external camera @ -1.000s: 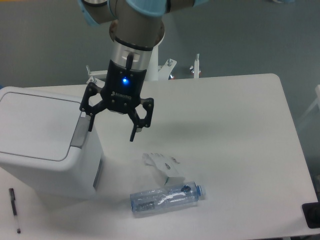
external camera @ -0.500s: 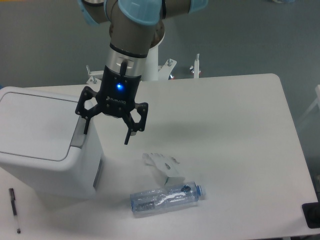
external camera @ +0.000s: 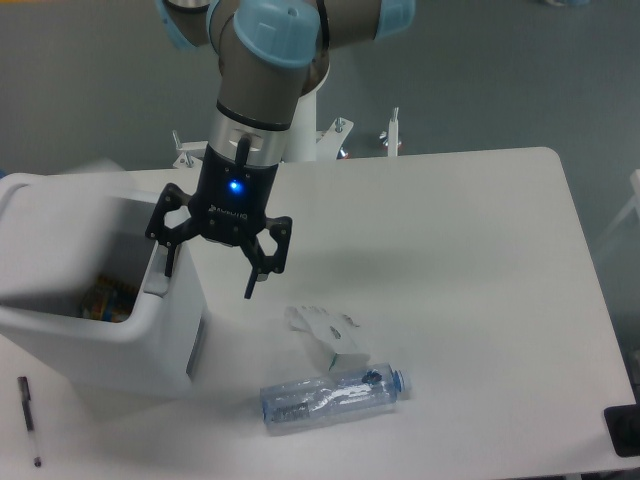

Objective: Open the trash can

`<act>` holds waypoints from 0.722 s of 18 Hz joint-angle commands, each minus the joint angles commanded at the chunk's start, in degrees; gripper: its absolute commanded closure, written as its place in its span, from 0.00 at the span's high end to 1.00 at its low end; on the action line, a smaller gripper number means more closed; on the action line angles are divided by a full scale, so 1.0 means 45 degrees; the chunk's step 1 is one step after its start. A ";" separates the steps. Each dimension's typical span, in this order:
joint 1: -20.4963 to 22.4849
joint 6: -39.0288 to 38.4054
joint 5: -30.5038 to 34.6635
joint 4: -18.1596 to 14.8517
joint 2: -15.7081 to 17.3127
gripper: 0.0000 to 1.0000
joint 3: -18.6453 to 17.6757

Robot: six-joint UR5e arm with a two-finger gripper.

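The white trash can (external camera: 110, 340) stands at the left of the table. Its lid (external camera: 60, 178) has swung up and shows as a blurred white shape at the left. The inside is open to view, with coloured scraps (external camera: 100, 300) at the bottom. My gripper (external camera: 208, 278) is open and empty. Its left finger rests at the grey push-bar (external camera: 155, 283) on the can's right rim. Its right finger hangs in the air beside the can.
A crumpled white carton (external camera: 327, 332) and a crushed clear plastic bottle (external camera: 330, 395) lie on the table right of the can. A black pen (external camera: 28, 420) lies at the front left. A dark object (external camera: 625, 430) sits at the front right edge.
My gripper has moved left and down onto the push-bar. The lid, shut in the earlier frames, has sprung open.
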 joint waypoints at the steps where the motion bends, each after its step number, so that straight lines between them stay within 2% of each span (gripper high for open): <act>1: 0.0000 0.0000 0.0000 0.0000 0.0000 1.00 0.0000; 9: 0.0020 0.0019 0.0000 0.0000 -0.0039 1.00 0.0350; 13: 0.0739 0.0058 0.0272 -0.0020 -0.0312 1.00 0.0801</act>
